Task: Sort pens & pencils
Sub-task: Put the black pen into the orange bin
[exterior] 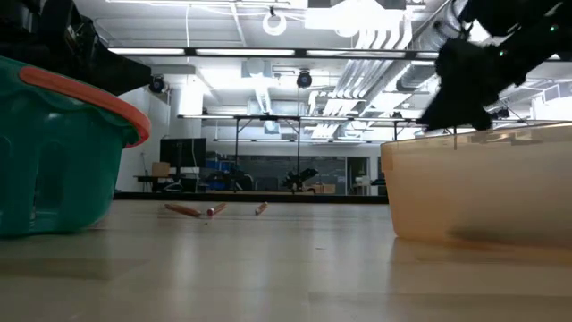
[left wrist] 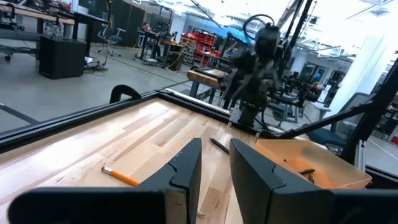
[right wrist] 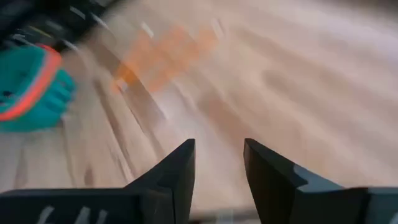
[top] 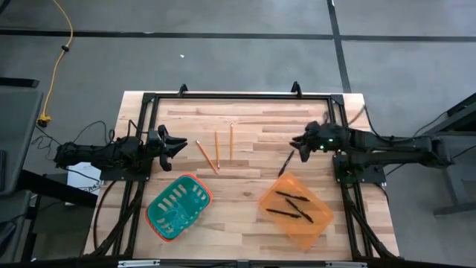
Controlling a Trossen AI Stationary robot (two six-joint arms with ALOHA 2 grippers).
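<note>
Three thin black pens [top: 291,205] lie in the translucent orange bin [top: 321,225] at five o'clock; a fourth [top: 285,164] lies on the wooden tabletop [top: 253,145], probably next. The right tool [top: 300,143] hovers released, empty. Three orange-yellow wooden pencils [top: 216,152] await the teal basket [top: 195,184]. The left tool [top: 178,144] waits released at nine o'clock.

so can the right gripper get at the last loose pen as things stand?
Probably yes. The pen lies on bare table beside the orange bin, and the open, empty right gripper is close by with nothing between them.

Open tabletop [top: 253,130] between baskets [top: 178,206]
</note>
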